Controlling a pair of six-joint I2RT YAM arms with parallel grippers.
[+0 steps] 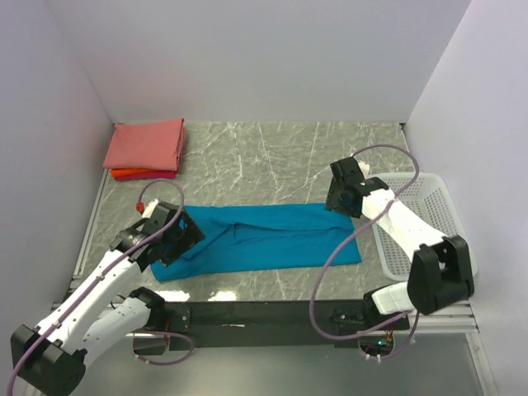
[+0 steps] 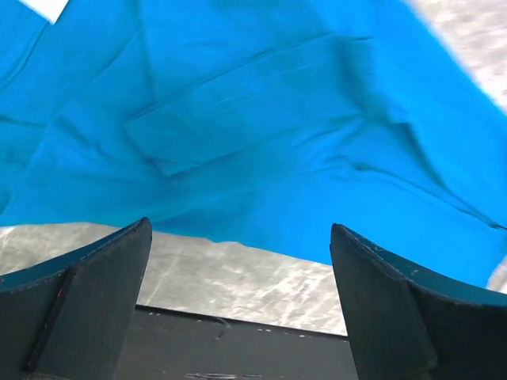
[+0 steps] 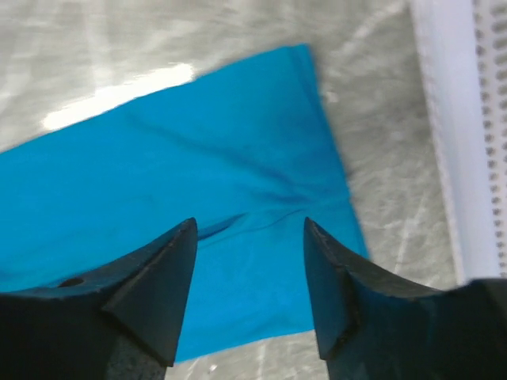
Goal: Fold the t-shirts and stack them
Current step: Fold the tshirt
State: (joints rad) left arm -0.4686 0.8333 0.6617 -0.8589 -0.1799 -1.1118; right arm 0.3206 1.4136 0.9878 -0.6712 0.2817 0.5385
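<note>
The teal-blue t-shirt point(image 1: 264, 238) lies folded into a long strip across the middle of the table; it also shows in the left wrist view point(image 2: 253, 119) and the right wrist view point(image 3: 198, 182). A folded salmon-pink shirt point(image 1: 147, 145) rests on an orange-red one point(image 1: 132, 174) at the far left corner. My left gripper point(image 1: 169, 245) is open and empty above the strip's left end, near its front edge point(image 2: 242, 237). My right gripper point(image 1: 340, 200) is open and empty above the strip's right end point(image 3: 249, 229).
A white plastic mesh basket point(image 1: 417, 221) stands at the right, under my right arm; its rim shows in the right wrist view point(image 3: 451, 142). The black front rail point(image 1: 264, 313) runs along the table's near edge. Grey walls close the left, back and right.
</note>
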